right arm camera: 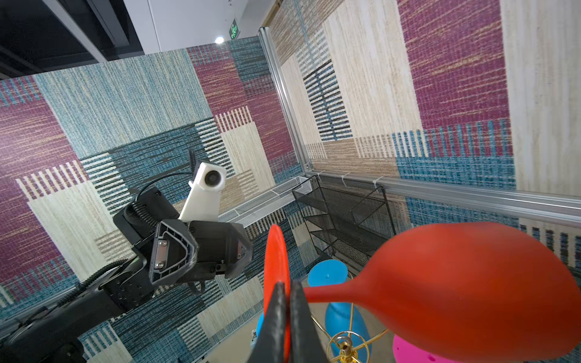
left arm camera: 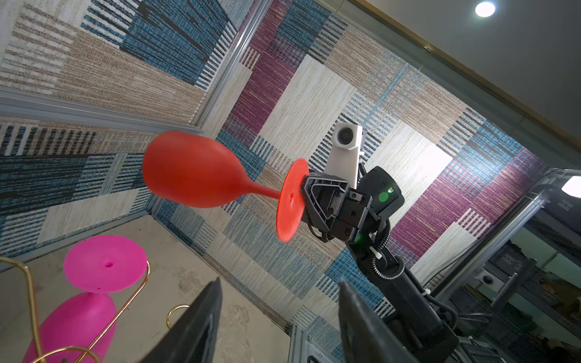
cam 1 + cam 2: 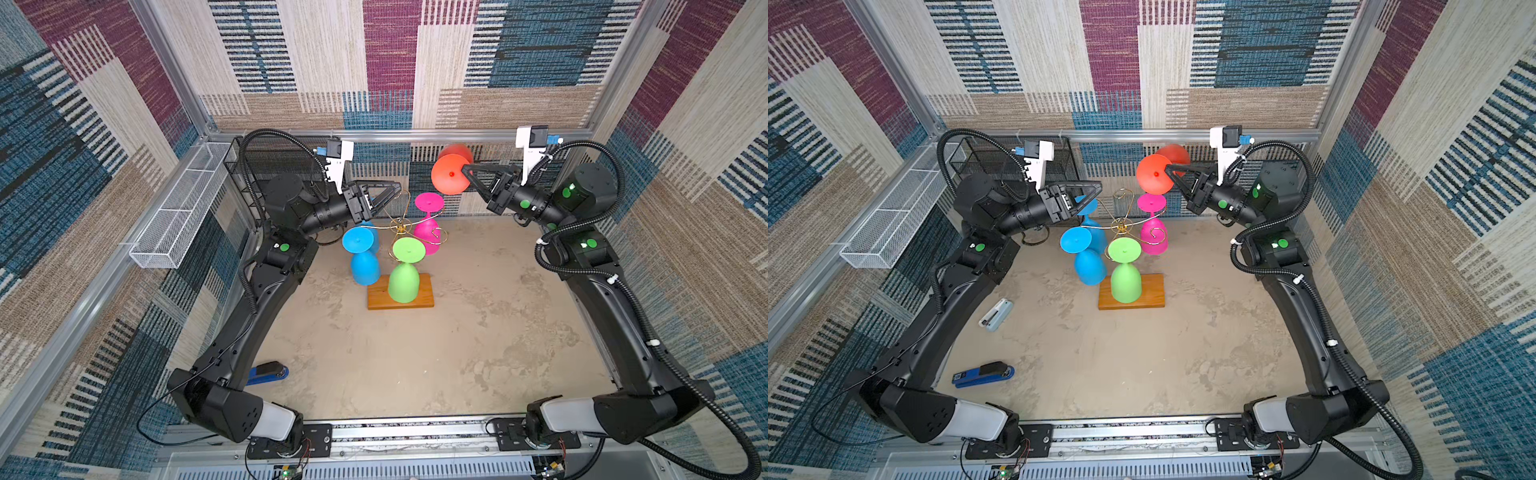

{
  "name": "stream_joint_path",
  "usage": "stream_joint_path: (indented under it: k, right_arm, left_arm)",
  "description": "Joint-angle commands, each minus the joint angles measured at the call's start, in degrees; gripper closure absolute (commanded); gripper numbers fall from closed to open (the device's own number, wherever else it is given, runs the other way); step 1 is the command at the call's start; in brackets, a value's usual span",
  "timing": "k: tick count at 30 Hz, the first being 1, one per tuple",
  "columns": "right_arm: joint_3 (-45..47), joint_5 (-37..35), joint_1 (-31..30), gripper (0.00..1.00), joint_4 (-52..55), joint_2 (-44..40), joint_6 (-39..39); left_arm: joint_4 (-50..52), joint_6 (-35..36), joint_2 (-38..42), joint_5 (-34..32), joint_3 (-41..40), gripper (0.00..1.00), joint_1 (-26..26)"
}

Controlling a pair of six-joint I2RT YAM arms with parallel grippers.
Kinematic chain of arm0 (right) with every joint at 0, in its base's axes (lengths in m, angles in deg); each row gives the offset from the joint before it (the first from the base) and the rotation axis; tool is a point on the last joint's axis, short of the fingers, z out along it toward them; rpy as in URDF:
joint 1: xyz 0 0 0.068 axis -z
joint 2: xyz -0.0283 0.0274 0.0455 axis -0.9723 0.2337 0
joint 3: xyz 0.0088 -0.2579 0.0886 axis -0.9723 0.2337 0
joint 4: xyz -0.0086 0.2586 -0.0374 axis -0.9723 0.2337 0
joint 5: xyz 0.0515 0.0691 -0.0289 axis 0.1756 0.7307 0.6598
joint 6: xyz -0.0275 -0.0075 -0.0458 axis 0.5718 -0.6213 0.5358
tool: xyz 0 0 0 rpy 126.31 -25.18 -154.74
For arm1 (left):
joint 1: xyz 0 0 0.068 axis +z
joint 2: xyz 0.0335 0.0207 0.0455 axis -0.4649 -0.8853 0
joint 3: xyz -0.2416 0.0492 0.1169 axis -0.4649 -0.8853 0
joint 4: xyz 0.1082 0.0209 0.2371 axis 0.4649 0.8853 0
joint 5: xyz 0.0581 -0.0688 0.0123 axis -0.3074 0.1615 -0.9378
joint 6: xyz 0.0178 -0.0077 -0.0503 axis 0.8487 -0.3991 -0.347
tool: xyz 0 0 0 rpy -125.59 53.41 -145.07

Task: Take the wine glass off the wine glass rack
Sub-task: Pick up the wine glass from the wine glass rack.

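Note:
A red wine glass (image 3: 451,176) hangs on its side in the air at the back, clear of the wine glass rack (image 3: 400,226). My right gripper (image 3: 464,168) is shut on the rim of its foot disc, as the right wrist view shows with the right gripper (image 1: 284,290) clamped on the disc of the red glass (image 1: 471,292). The rack's gold wire arms on a wooden base (image 3: 424,297) still carry blue (image 3: 359,241), green (image 3: 405,270) and pink (image 3: 428,216) glasses, hung upside down. My left gripper (image 3: 397,187) is open and holds nothing, level with the rack's top at its left side.
A black mesh shelf unit (image 3: 286,158) stands at the back left, with a white wire basket (image 3: 178,208) along the left wall. A blue stapler (image 3: 984,374) and a pale stapler (image 3: 995,314) lie on the table's left side.

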Motion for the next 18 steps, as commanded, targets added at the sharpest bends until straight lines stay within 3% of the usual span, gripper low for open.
stream_joint_path:
  k: [1, 14, 18]
  right_arm:
    - [-0.67, 1.33, -1.47, 1.0, -2.71, 0.55, 0.33]
    - [-0.9, 1.19, -7.19, 1.0, -3.91, 2.86, -0.04]
    - [-0.85, 1.02, -8.45, 1.0, -4.36, 3.73, -0.49]
  left_arm:
    - [-4.59, -2.04, -0.83, 0.56, 0.72, 0.38, -1.23]
    - [-6.8, -2.71, -2.74, -1.57, 0.63, 0.38, -2.96]
    - [-7.82, -3.53, -3.22, -1.18, 0.89, 0.47, -3.1]
